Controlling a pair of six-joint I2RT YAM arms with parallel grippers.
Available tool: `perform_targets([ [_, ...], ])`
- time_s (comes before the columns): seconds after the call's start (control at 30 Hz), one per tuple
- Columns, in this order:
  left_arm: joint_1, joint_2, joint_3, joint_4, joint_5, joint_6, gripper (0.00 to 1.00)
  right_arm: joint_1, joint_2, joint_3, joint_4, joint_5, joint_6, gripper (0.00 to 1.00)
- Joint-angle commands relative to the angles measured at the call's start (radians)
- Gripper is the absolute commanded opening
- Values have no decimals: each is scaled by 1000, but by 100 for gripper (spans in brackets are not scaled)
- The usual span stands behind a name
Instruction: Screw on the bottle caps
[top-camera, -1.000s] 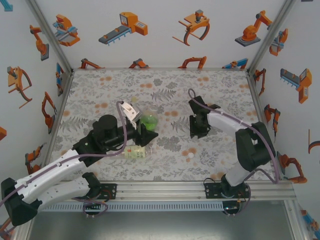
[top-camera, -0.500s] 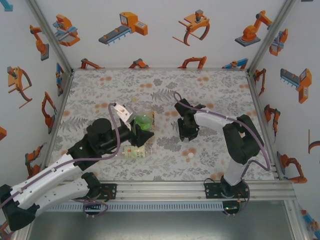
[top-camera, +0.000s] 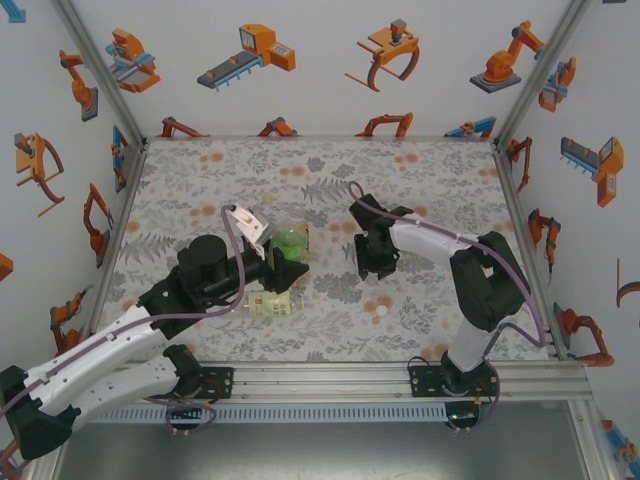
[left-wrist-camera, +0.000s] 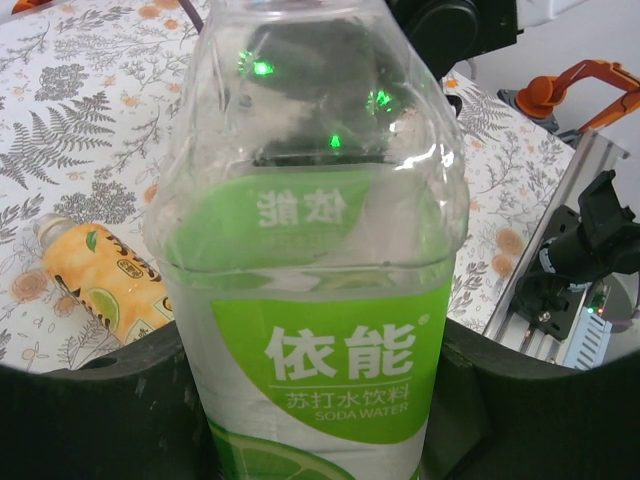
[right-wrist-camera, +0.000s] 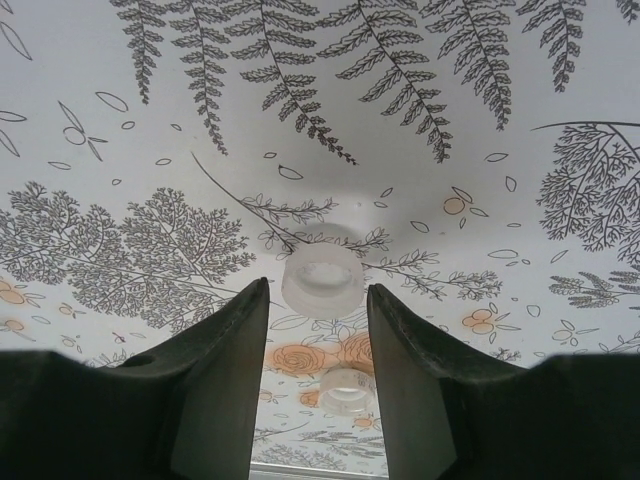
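early, i judge: left gripper (top-camera: 286, 267) pinches the green-label bottle (left-wrist-camera: 320, 340); right gripper (right-wrist-camera: 317, 292), a little spread, straddles one loose cap (right-wrist-camera: 320, 276); second cap (right-wrist-camera: 345, 390) lies nearer.

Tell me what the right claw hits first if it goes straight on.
Likely the white cap on the table, right ahead of the open tips of the right claw. Depth is unclear: the fingers may straddle it and meet the table.

Open table (top-camera: 420, 170) runs along the far side. The green-label bottle (top-camera: 291, 242) and a lying pale-label bottle (top-camera: 270, 305) are off to the left, and a white cap (top-camera: 381, 312) lies on the near side. Another cap (right-wrist-camera: 321, 278) sits at the mouth of the parted right gripper (right-wrist-camera: 318, 292).
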Motion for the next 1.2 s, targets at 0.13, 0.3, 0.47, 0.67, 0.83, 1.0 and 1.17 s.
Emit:
perform_targets([
  [0.13,9,1,-1,31,29,-12,0,14,-18,24,-21,1,24,43],
  [0.3,10,2,0,27,31,-12,0,16,-11,23,-21,5,23,43],
  [0.47,11,1,3,19,28,-12,0,18,3,22,-18,9,24,43],
  [0.67,13,3,14,6,29,-7,0,18,14,17,-18,29,22,42],
  [0.83,16,17,20,7,38,-9,0,18,26,3,-4,23,23,42],
  [1.0,17,28,28,5,43,-10,0,19,32,-20,17,14,31,42],
  [1.17,19,37,35,6,48,-13,0,19,30,-39,42,0,40,36],
])
